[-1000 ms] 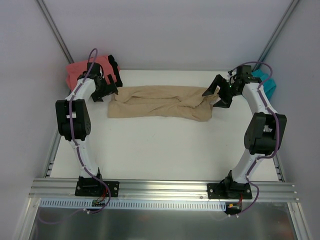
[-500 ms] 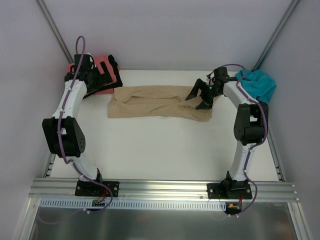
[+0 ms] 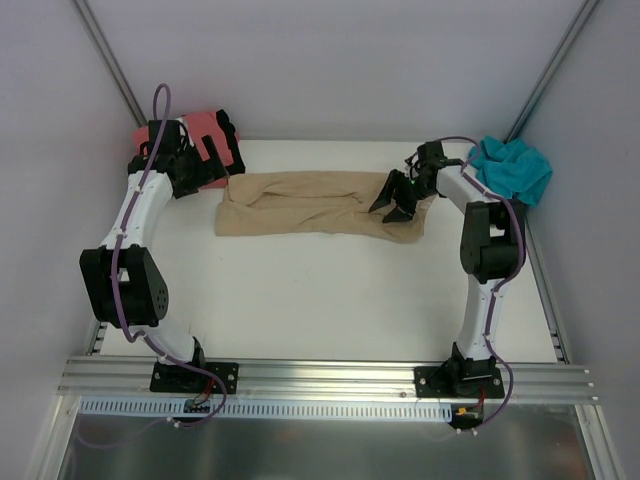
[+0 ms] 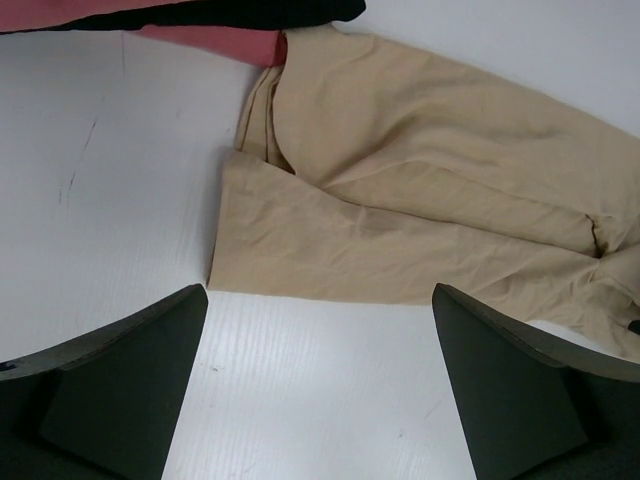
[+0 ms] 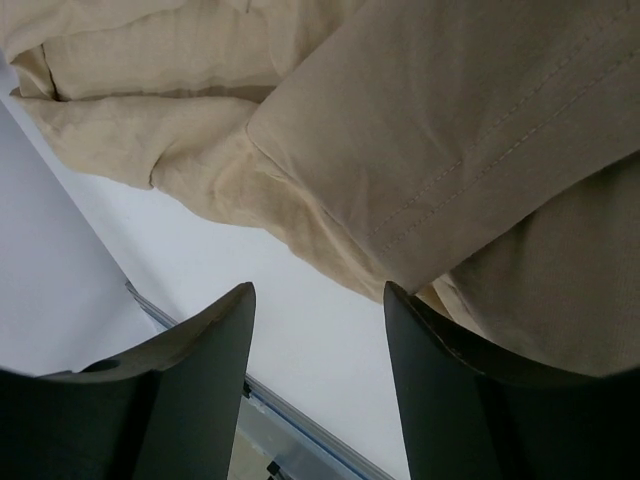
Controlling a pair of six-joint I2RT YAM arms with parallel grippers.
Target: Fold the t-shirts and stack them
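The tan t-shirt (image 3: 315, 205) lies folded into a long strip across the back of the table. My right gripper (image 3: 394, 203) hovers over its right end. It is open but narrow, with the bare table showing between the fingers. In the right wrist view the shirt's stitched hem (image 5: 450, 130) reaches the right fingertip (image 5: 400, 300), and nothing is pinched in the gripper (image 5: 318, 290). My left gripper (image 3: 200, 172) stands wide open just off the shirt's left end (image 4: 420, 200), holding nothing (image 4: 318, 292). The coral shirt (image 3: 205, 128) and black shirt (image 3: 228, 150) lie at the back left, the teal shirt (image 3: 512, 168) at the back right.
Grey walls close in the table on three sides. A metal rail (image 3: 330, 375) carrying both arm bases runs along the near edge. White table surface (image 3: 320, 290) stretches in front of the tan shirt. The table's edge strip (image 5: 190, 335) shows past the right fingers.
The right gripper has moved left onto the tan shirt's right end and its jaws have narrowed. The left arm has swung back toward the coral and black shirts.
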